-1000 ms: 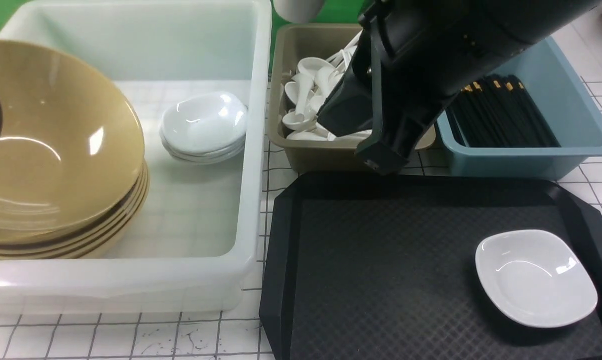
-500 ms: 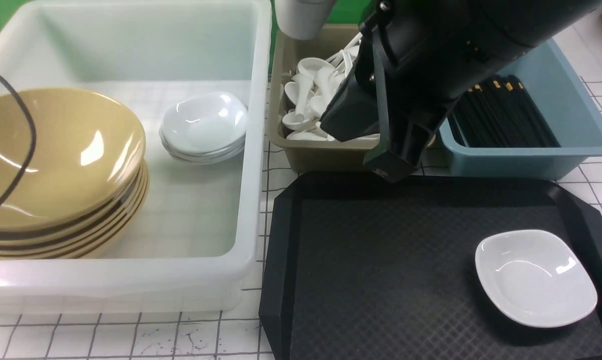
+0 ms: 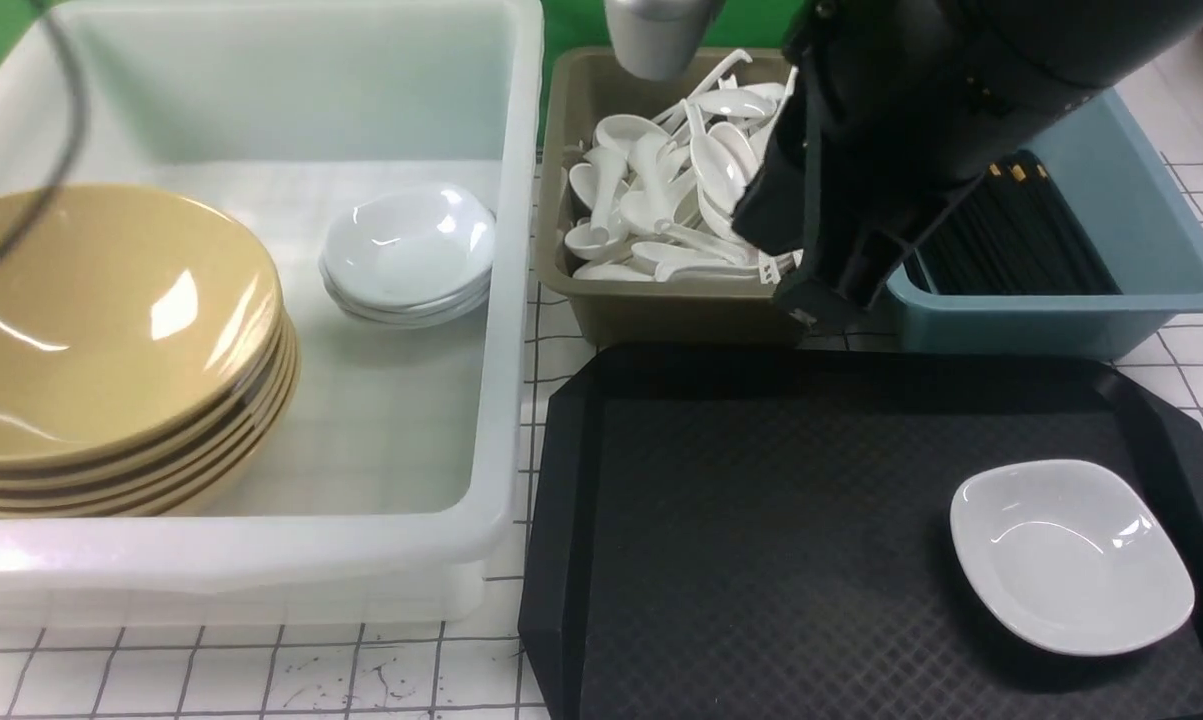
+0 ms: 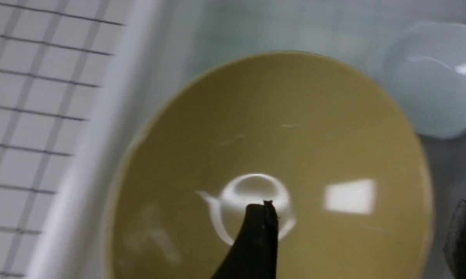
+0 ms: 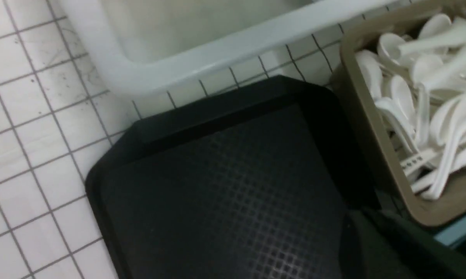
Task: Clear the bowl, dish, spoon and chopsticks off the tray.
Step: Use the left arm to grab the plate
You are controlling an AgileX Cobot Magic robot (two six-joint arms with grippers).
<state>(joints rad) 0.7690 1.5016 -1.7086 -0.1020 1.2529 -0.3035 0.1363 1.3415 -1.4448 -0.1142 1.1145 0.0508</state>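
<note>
The white tub (image 3: 506, 300) fills the left half of the front view. The tray (image 3: 761, 520) takes the lower right, its textured floor bare but for one item. The right arm's black housing crosses the upper right of that view. In the tub, the bowl (image 3: 111, 330) sits on top of a stack of like bowls at far left, with a stack of saucers (image 3: 406, 245) just beside it. Behind the tray stand a tan bin (image 3: 661, 315) of spoons (image 3: 651, 200) and a blue bin (image 3: 1061, 325) of chopsticks (image 3: 1021, 250); neither kind of utensil is seen on the tray. The dish (image 3: 1071, 555) is the sole item to clear. It lies upright in the tray's lower right corner, close to the rim, and is a rounded square with no marked long axis. The right gripper (image 3: 821, 300) hangs at upper centre over the tray's far edge, so the dish lies down and to the right of it in the frame, well apart. It is nearly closed. The left gripper (image 4: 362, 221) is over the bowl, its two fingers spread wide and holding nothing. Assessment: the right arm is plainly the nearer to the dish, and the coming reach turns on that down-and-right offset.
</note>
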